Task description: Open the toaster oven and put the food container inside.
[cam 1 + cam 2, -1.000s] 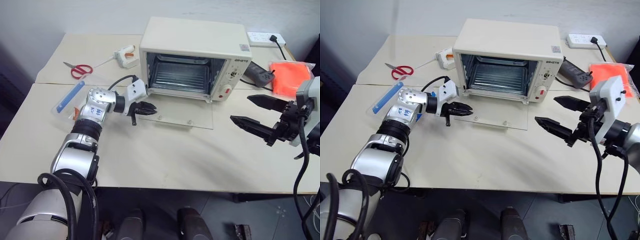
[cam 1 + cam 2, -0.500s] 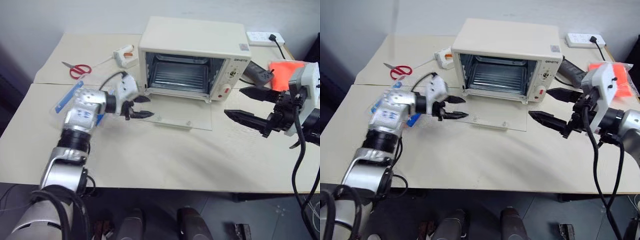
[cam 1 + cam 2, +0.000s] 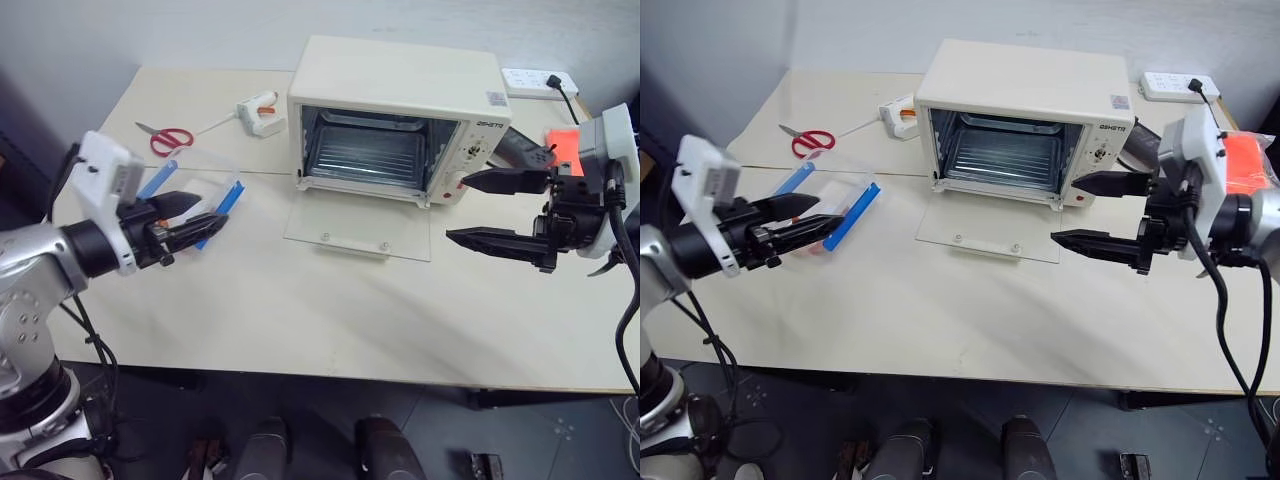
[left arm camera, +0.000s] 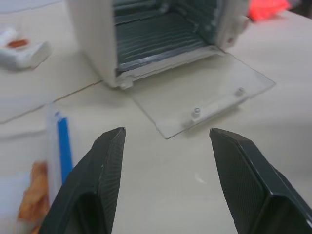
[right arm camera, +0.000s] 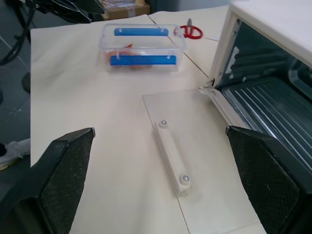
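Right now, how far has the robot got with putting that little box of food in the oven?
Roughly halfway. Done: the toaster oven stands open, its glass door lying flat on the table. In hand: nothing is held; the left hand hovers open near the food container, and the right hand is open beside the oven. Left: grasp the container and set it on the rack inside.

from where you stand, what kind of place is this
Likely a lab or workshop bench, not a home kitchen: a toaster oven sits on plain pushed-together tables alongside red-handled scissors, a glue gun and a power strip by a bare wall.
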`<action>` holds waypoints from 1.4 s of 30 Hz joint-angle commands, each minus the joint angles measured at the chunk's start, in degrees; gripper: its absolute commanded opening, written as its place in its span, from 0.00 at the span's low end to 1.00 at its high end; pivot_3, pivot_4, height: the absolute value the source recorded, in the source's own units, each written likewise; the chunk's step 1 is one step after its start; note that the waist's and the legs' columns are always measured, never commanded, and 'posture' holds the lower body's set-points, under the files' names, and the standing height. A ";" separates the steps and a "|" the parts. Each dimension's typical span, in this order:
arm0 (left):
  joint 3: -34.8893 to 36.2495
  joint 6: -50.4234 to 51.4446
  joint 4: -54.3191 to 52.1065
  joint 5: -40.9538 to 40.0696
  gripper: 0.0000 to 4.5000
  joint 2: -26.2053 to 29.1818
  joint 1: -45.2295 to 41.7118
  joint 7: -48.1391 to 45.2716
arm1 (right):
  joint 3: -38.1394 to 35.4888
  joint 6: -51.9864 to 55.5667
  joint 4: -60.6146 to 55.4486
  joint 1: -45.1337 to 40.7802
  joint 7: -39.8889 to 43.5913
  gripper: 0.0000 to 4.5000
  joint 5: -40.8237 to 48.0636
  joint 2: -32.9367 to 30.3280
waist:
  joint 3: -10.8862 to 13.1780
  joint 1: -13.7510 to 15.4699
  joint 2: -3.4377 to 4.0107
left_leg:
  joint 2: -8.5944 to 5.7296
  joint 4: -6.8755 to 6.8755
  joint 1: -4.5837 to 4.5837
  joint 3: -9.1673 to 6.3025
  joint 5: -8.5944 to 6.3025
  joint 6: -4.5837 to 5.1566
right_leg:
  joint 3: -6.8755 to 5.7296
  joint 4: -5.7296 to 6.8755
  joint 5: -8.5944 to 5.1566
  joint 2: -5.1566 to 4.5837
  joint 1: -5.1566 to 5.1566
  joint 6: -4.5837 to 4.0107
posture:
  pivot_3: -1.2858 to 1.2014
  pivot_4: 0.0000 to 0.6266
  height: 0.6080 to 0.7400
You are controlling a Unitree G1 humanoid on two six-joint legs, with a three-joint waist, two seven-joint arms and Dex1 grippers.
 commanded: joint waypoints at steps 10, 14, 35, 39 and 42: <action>13.97 2.56 -5.99 12.78 0.99 -31.05 -9.25 42.66 | 3.33 -5.14 2.43 -3.82 3.21 1.00 -3.92 1.07 | -0.04 1.19 -0.37 | -0.01 0.03 -0.05 0.05 0.01 -0.04 | -0.03 -0.13 0.05 -0.01 -0.01 0.07 | 0.52 0.24 1.00; 15.14 2.56 -2.26 19.10 0.99 -36.38 -15.28 52.07 | 2.49 -4.90 1.96 -3.49 3.39 1.00 -3.47 0.86 | 0.01 1.68 -0.48 | -0.03 0.01 -0.10 0.08 0.00 -0.03 | -0.03 -0.29 0.10 -0.02 -0.01 0.14 | 0.52 0.24 1.00; 22.53 2.56 28.13 35.09 0.54 -31.06 -32.94 57.32 | -5.20 -2.90 -4.12 5.54 -3.32 1.00 -0.39 1.69 | 0.05 2.55 -0.60 | -0.07 -0.10 -0.12 0.25 -0.02 -0.05 | -0.02 -0.56 0.25 -0.01 -0.08 0.19 | 0.52 0.24 1.00; 22.72 2.56 31.13 35.74 0.27 -29.30 -34.41 56.68 | -6.20 -2.54 -4.73 6.43 -3.76 1.00 0.26 1.34 | 0.05 2.40 -0.59 | -0.07 -0.10 -0.12 0.28 -0.02 -0.06 | 0.00 -0.53 0.25 0.02 -0.11 0.18 | 0.52 0.24 1.00; 22.66 2.56 32.14 36.26 0.10 -28.25 -34.72 56.22 | -6.74 -2.22 -4.87 6.70 -4.05 1.00 0.60 1.15 | 0.04 2.46 -0.59 | -0.05 -0.10 -0.12 0.29 -0.03 -0.07 | 0.00 -0.51 0.26 0.02 -0.13 0.18 | 0.52 0.24 1.00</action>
